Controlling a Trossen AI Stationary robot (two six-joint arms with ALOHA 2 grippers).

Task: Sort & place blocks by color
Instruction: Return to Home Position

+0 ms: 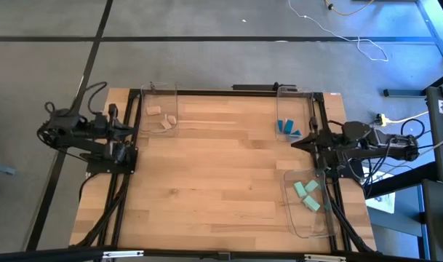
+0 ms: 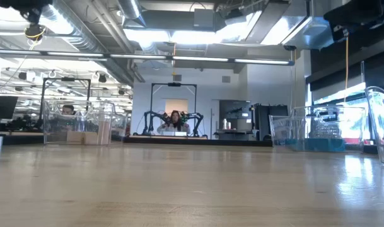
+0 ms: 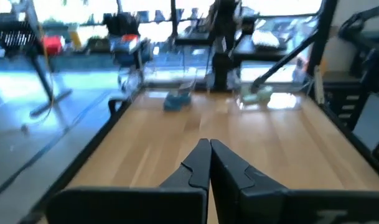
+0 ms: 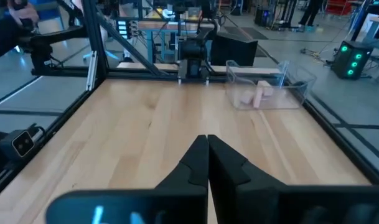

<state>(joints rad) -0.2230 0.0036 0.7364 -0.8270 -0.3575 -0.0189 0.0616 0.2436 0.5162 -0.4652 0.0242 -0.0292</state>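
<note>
Right gripper (image 1: 294, 143), at the right edge of the table (image 1: 221, 182): fingers pressed fully together, nothing held, tip pointing inward across the wood. Just beside its tip, toward the far edge, the blue blocks (image 1: 286, 128) lie in a clear tray (image 1: 294, 102). Toward the near edge, somewhat farther from the tip, the mint blocks (image 1: 307, 195) lie in a second clear tray (image 1: 308, 222).

Left gripper (image 1: 136, 138), at the left edge: fingers likewise pressed together and holding nothing, facing the right gripper across the bare boards. Near its tip, toward the far edge, the tan blocks (image 1: 163, 120) lie in a third clear tray (image 1: 159, 98).
</note>
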